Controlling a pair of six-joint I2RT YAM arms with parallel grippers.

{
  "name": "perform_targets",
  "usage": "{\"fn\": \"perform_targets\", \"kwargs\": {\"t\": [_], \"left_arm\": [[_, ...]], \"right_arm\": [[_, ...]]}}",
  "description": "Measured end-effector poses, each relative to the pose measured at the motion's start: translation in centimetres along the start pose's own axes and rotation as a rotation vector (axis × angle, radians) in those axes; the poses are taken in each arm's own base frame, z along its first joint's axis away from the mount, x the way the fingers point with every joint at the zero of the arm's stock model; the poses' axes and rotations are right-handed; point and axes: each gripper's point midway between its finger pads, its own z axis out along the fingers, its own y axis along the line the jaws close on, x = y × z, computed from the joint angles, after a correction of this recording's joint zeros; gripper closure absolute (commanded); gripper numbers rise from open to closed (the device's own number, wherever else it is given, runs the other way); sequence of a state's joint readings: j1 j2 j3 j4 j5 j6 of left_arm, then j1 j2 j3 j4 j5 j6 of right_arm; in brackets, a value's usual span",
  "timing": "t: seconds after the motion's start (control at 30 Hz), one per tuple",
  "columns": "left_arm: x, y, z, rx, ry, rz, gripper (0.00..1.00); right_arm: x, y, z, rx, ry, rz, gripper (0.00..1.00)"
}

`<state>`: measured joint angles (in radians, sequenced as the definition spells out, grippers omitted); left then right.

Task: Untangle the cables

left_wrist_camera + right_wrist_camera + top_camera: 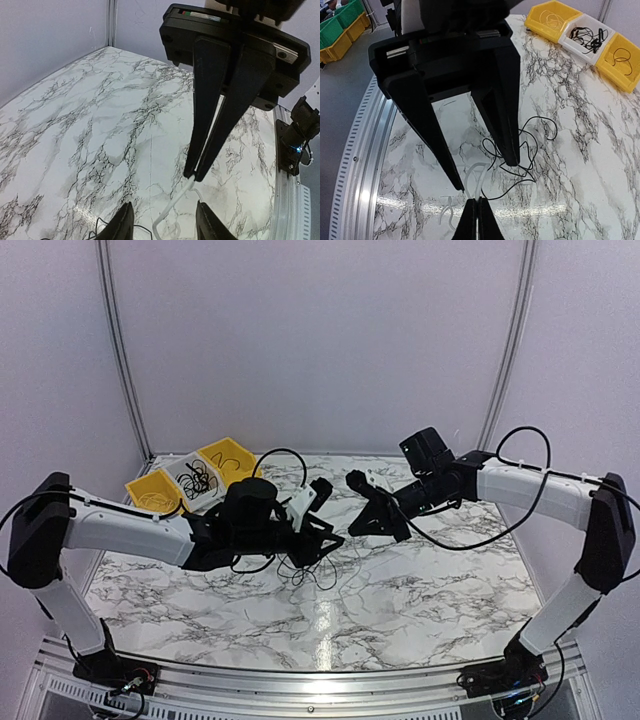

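The right end effector point(194, 176) is pinched shut on a white cord point(172, 205). The left end effector point(486, 174), half open and empty, straddles that cord. The black cables point(525, 150) lie tangled on the surface point(420, 590) well beneath it. The likely next move is to close the left and draw the two apart.

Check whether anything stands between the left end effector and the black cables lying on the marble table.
Nothing visible does. The left end effector hangs open well above the black cables. The right end effector, shut on a white cable, points down well above them too, not between them.
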<state>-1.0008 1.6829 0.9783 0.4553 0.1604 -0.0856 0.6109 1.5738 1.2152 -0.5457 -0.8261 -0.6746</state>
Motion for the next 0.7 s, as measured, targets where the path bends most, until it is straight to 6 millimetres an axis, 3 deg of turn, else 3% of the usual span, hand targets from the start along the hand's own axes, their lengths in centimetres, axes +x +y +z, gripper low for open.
{"fn": "perform_targets", "kwargs": {"t": [0.23, 0.27, 0.37, 0.53, 0.7], "left_arm": [[0.3, 0.3, 0.7, -0.010, 0.014, 0.009, 0.95], [0.3, 0.3, 0.7, -0.011, 0.016, 0.013, 0.97], [0.4, 0.3, 0.7, -0.013, 0.018, 0.010, 1.00], [-0.5, 0.8, -0.2, -0.037, 0.002, -0.010, 1.00], [-4.5, 2.0, -4.0, -0.098, -0.088, -0.080, 1.00]], "right_arm": [[0.6, 0.1, 0.7, -0.028, 0.018, 0.015, 1.00], [0.6, 0.2, 0.7, -0.029, 0.020, 0.016, 0.95], [0.7, 0.0, 0.7, -0.022, 0.027, 0.015, 0.77], [1.2, -1.2, 0.1, 0.059, 0.072, 0.005, 0.58], [-0.3, -3.4, -3.7, 0.225, 0.036, -0.045, 0.51]]}}
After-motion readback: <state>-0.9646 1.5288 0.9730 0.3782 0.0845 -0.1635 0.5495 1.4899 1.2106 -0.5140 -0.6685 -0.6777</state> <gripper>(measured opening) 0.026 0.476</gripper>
